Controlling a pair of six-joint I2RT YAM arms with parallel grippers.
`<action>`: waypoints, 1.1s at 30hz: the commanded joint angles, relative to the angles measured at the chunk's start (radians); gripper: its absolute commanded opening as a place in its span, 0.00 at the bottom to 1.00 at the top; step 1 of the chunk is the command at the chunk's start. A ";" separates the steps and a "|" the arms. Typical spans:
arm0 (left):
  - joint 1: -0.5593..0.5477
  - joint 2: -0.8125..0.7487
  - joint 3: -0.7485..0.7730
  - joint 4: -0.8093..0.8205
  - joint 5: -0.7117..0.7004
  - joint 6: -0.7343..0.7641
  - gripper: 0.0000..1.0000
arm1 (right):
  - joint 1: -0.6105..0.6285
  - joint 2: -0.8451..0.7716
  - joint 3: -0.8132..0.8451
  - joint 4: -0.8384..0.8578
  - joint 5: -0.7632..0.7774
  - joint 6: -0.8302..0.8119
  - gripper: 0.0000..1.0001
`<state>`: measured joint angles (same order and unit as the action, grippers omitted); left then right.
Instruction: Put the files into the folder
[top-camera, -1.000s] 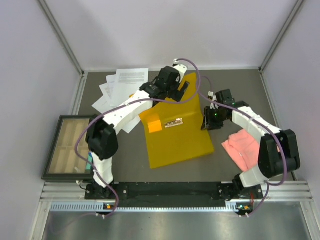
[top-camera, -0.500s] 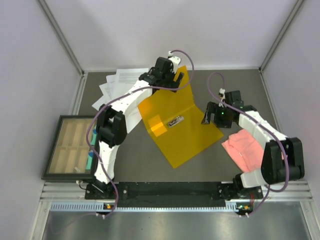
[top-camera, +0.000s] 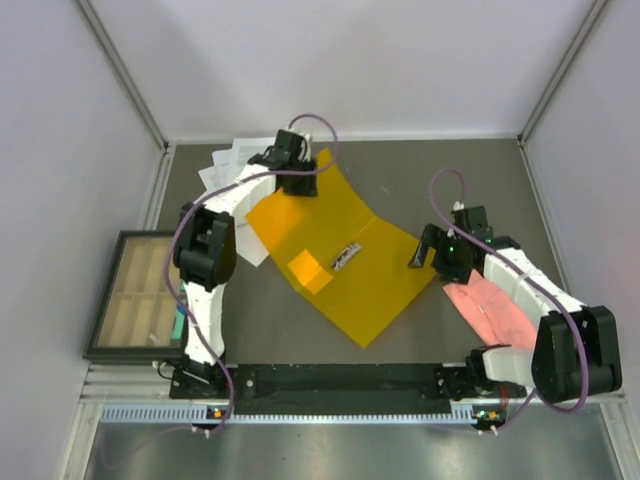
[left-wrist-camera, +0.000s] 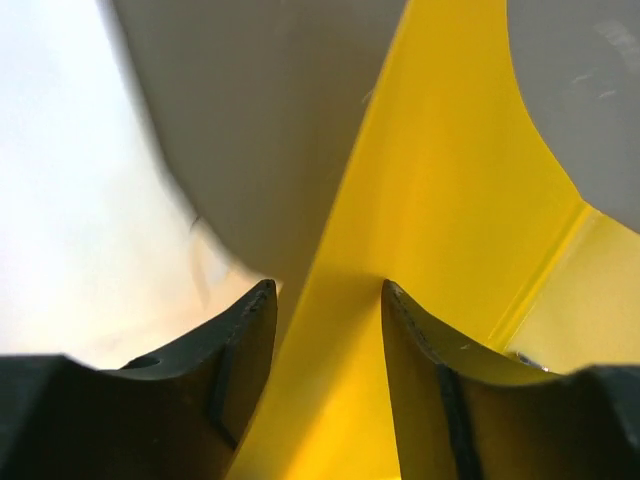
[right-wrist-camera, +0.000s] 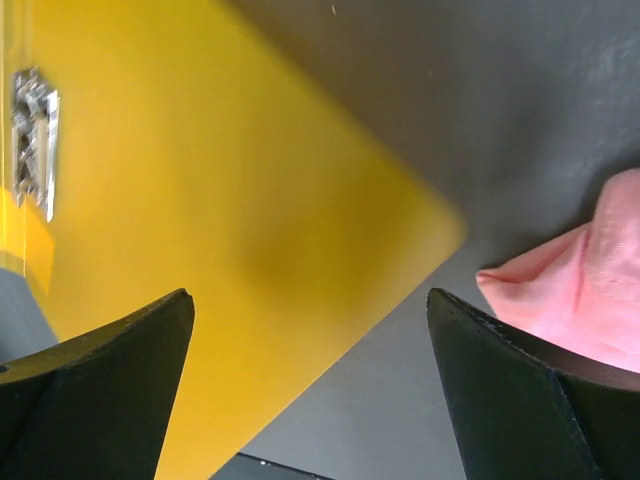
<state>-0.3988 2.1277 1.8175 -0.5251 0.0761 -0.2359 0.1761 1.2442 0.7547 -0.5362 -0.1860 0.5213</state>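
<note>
Left gripper (left-wrist-camera: 325, 300) is out at the far side of the dark grey surface (top-camera: 470, 190), just left of centre, right on the far flap of the flat orange-yellow file folder (top-camera: 340, 300). In the wrist view its two black fingers (left-wrist-camera: 235, 350) stand a narrow gap apart. The yellow cover runs up through that gap, close against one finger, with a sliver of grey showing beside the other. It has just closed on the cover's edge and is gripping it.

The folder lies spread open across the middle of the surface, one corner towards the arm bases, and its small metal clip (top-camera: 347, 256) glints along the fold.

Right gripper (right-wrist-camera: 308, 300) now: its jaws are spread wide and carry nothing. It hangs over the folder's right-hand corner, with yellow sheet under one finger and bare grey under the other. The crumpled pink cloth (top-camera: 495, 310) sits just beside that corner, near the gripper but not touched by it.

The loose white printed paper sheets (top-camera: 225, 165) are fanned out in the far left corner, outside the folder and partly hidden under the left arm. In the left wrist view they are only a bright blur. A dark-framed compartment tray (top-camera: 135, 295) rests off the left edge.
</note>
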 joint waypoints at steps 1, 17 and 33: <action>0.040 -0.184 -0.179 0.049 0.097 -0.158 0.47 | 0.000 0.029 -0.037 0.097 -0.067 0.048 0.99; 0.054 -0.610 -0.880 0.490 0.191 -0.532 0.00 | 0.002 0.109 0.076 0.090 -0.060 -0.075 0.44; 0.025 -1.026 -1.365 0.644 0.163 -0.744 0.11 | 0.002 0.389 0.325 0.071 0.111 -0.155 0.18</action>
<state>-0.3508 1.1717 0.4881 0.1795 0.2035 -1.0100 0.1741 1.6035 1.0245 -0.5014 -0.1059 0.3893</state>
